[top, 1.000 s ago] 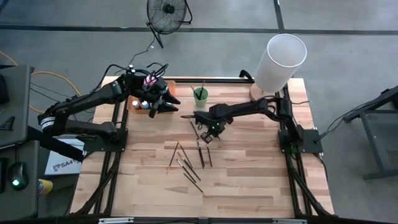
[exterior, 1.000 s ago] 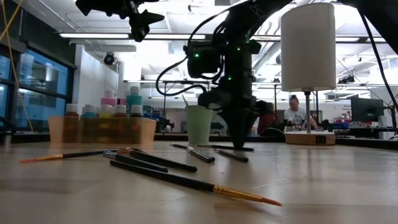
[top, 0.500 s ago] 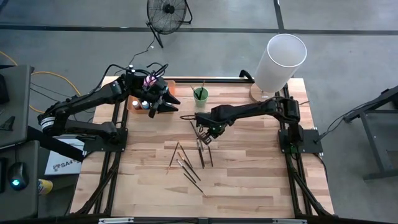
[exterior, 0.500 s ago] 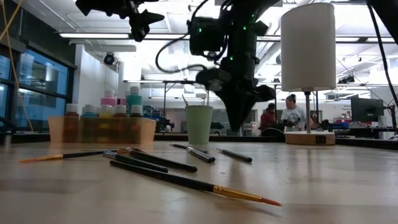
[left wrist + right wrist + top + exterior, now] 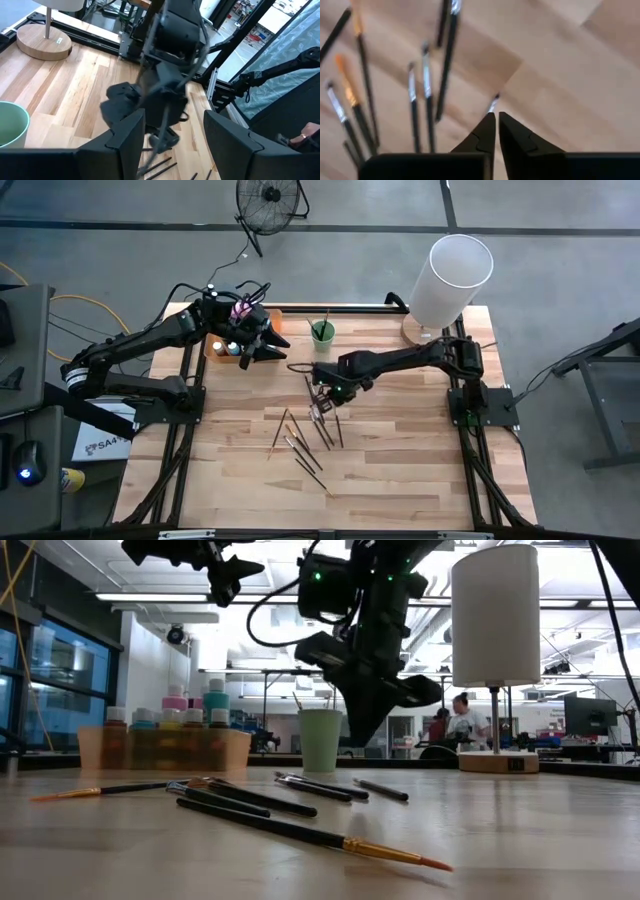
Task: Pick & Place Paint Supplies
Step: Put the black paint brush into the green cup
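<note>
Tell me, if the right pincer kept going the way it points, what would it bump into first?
Probably a brush. The right pincer, shut, points down at the wooden table, with a brush tip just ahead of its fingertips. Depth is unclear, so it might meet bare wood instead.

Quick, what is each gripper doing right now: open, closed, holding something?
Left gripper: open, empty, above the orange tray.
Right gripper: closed, nothing visibly held, above the brushes.
</note>
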Controlling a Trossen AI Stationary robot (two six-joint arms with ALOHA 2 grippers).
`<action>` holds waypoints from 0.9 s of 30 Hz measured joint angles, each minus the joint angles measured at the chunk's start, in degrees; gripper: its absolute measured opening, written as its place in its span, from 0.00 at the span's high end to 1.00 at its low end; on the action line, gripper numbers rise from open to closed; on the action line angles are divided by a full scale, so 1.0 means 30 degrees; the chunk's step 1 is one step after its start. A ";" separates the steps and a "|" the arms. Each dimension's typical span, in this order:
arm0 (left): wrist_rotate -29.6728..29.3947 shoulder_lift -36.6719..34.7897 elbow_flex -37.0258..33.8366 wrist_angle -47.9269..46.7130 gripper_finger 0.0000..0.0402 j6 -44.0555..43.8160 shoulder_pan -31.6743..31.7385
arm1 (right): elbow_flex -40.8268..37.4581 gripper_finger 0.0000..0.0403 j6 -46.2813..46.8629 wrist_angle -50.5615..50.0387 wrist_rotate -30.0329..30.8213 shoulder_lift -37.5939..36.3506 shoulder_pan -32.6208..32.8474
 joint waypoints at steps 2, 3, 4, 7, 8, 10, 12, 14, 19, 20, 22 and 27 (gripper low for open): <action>0.0007 0.0000 0.0000 -0.0006 0.50 0.0000 0.0000 | 0.0000 0.91 -0.0120 0.0041 -0.0166 -0.0007 0.0284; 0.0007 0.0000 -0.0001 -0.0005 0.50 0.0000 0.0000 | 0.0000 0.88 -0.0081 0.0027 -0.0207 -0.0007 0.0409; 0.0007 0.0000 0.0000 -0.0005 0.50 0.0000 0.0000 | 0.0000 0.84 0.0053 0.0013 -0.0206 0.0014 0.0500; 0.0015 0.0000 -0.0003 -0.0003 0.50 0.0000 0.0000 | 0.0007 0.72 0.0888 -0.0048 0.0762 0.0161 0.0695; 0.0015 0.0000 0.0000 0.0001 0.50 0.0000 0.0000 | -0.0007 0.68 0.1005 -0.0048 0.1155 0.0168 0.0701; 0.0015 0.0000 -0.0006 0.0001 0.50 0.0007 0.0000 | -0.0001 0.62 0.1224 0.0494 0.1382 0.0168 0.0701; 0.0029 0.0000 0.0000 0.0001 0.50 0.0007 0.0000 | 0.0007 0.58 0.1403 0.0661 0.1868 0.0168 0.0701; 0.0029 0.0000 0.0000 -0.0003 0.50 0.0007 0.0000 | 0.0007 0.57 0.1393 0.0507 0.2359 0.0168 0.0698; 0.0036 0.0000 -0.0007 -0.0006 0.50 0.0007 0.0000 | 0.0007 0.61 0.1587 0.0650 0.2320 0.0266 0.0658; 0.0044 0.0000 -0.0001 -0.0006 0.50 0.0001 0.0000 | 0.0010 0.62 0.1591 0.0765 0.2318 0.0365 0.0658; 0.0044 0.0000 0.0000 -0.0013 0.50 0.0007 -0.0001 | 0.0007 0.63 0.1594 0.0791 0.2271 0.0619 0.0717; 0.0044 0.0000 0.0000 -0.0285 0.50 0.0007 0.0000 | 0.0007 0.64 0.1710 0.0799 0.2170 0.1322 0.0856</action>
